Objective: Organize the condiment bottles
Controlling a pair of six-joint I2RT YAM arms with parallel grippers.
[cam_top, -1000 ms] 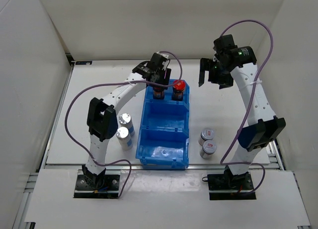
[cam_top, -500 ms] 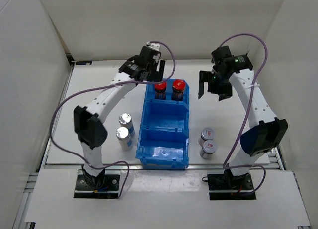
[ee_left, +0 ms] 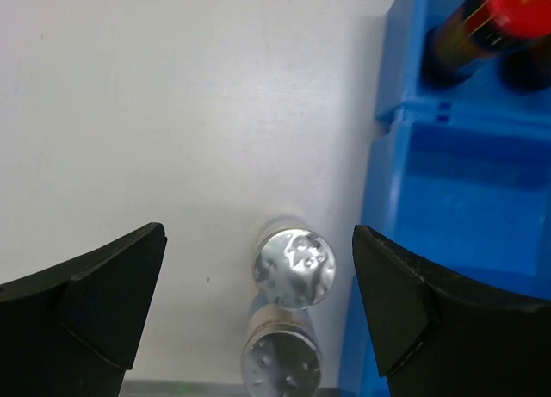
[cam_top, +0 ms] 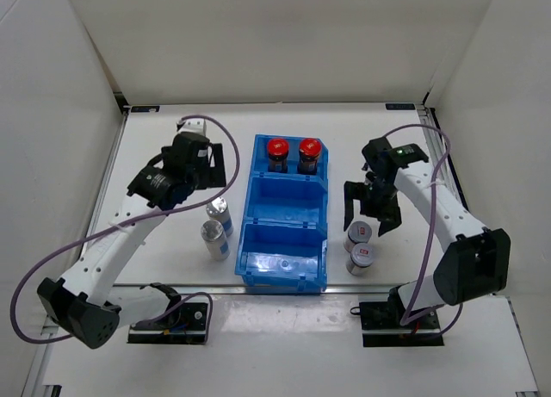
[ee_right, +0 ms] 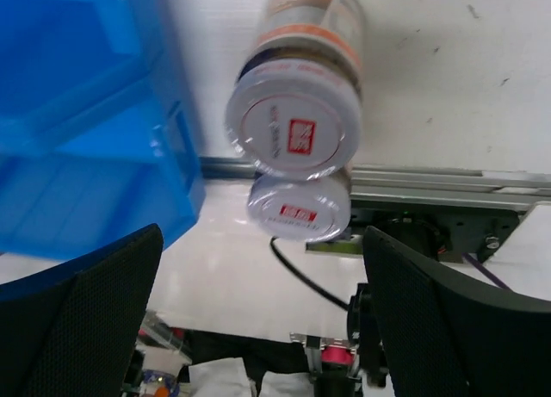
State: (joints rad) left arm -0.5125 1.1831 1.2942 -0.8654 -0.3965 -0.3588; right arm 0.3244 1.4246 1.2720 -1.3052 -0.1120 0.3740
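Note:
Two dark condiment bottles with red caps (cam_top: pixel 276 151) (cam_top: pixel 308 151) stand in the far compartment of the blue bin (cam_top: pixel 284 209). Two plain silver-topped bottles (cam_top: pixel 219 211) (cam_top: pixel 213 235) stand left of the bin. My left gripper (cam_top: pixel 213 175) hangs open above them, and the farther silver top (ee_left: pixel 295 266) shows between its fingers (ee_left: pixel 103 302). Two bottles with red-marked silver caps (cam_top: pixel 358 233) (cam_top: pixel 362 257) stand right of the bin. My right gripper (cam_top: pixel 368 216) is open over them, so the farther cap (ee_right: pixel 293 126) sits just beyond its fingers (ee_right: pixel 95 311).
White walls close in the table on the left, far and right sides. The bin's wall (ee_left: pixel 482 182) runs close to the right of the silver-topped bottles. The table's near edge and metal rail (ee_right: pixel 448 186) lie just past the red-marked bottles, with the arm bases (cam_top: pixel 168 315) (cam_top: pixel 400 315) below.
My left gripper opened, let go of a red-capped bottle in the far compartment, and drew back left over the silver-topped bottles. The right arm swung nearer, over the red-marked bottles.

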